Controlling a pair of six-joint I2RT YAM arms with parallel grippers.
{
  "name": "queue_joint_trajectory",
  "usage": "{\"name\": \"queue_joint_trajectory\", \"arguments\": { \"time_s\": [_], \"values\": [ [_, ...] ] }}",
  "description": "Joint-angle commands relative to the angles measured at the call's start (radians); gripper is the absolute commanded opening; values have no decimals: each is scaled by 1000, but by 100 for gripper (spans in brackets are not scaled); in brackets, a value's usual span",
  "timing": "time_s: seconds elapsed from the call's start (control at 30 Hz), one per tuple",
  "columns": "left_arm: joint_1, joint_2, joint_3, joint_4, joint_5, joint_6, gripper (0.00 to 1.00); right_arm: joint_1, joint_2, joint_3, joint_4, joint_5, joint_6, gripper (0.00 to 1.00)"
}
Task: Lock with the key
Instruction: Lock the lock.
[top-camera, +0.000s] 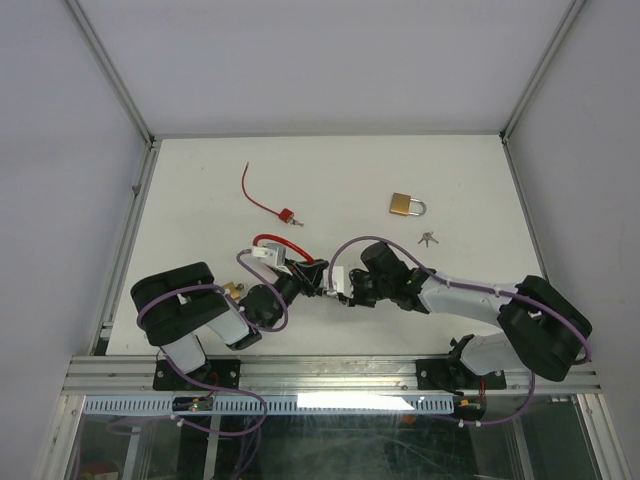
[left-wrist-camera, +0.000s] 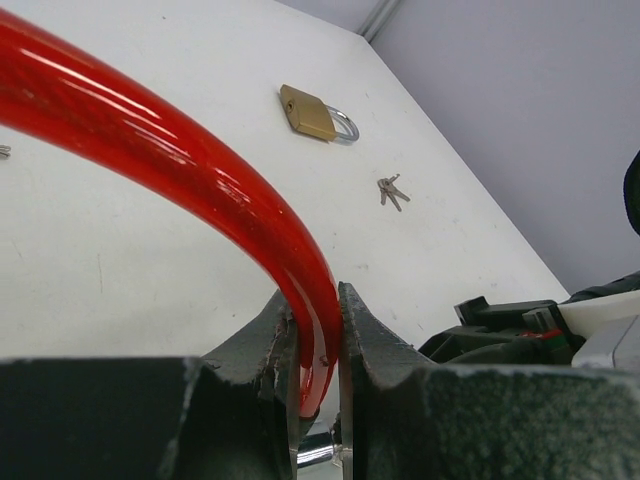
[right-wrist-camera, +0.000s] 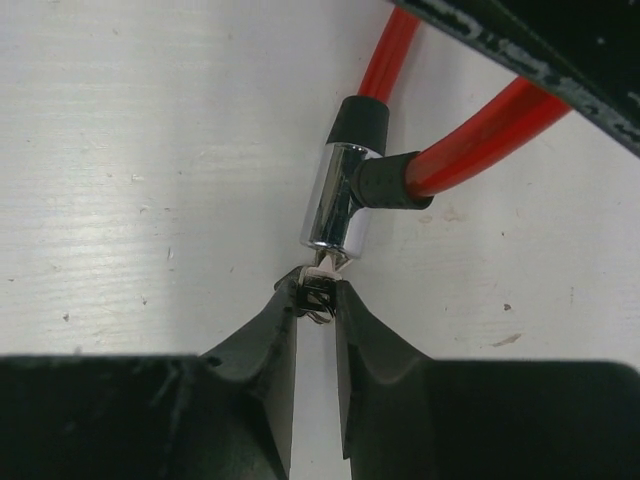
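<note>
1. The chrome lock (right-wrist-camera: 335, 205) sat directly in front of the right hand (right-wrist-camera: 317, 300), over the white table (right-wrist-camera: 120, 150), with both hands meeting at it.
2. The right hand was almost closed, pinching the key (right-wrist-camera: 318, 292) at its fingertips; the key's blade met the lock's lower end.
3. The left hand (left-wrist-camera: 315, 305) was clenched on the lock's red cable (left-wrist-camera: 200, 170), which arched away from it.
4. A brass padlock (left-wrist-camera: 308, 113) and loose keys (left-wrist-camera: 391, 191) lay well apart, farther up the table.
</note>
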Motion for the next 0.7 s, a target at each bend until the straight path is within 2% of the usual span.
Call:
{"name": "queue_joint_trajectory", "arguments": {
  "time_s": [0.0, 0.53, 0.6, 0.67],
  "values": [
    [-11, 60, -53, 73, 29, 8, 0, -27, -9, 51, 22, -47, 52, 13],
    [-11, 77, -53, 91, 42, 27, 0, -41, 21, 92, -29, -72, 65, 16],
    [-11, 78, -53, 92, 42, 30, 0, -42, 27, 97, -40, -76, 64, 20],
    [-11, 80, -54, 94, 43, 34, 0, -43, 27, 104, -60, -95, 56, 30]
  ]
}}
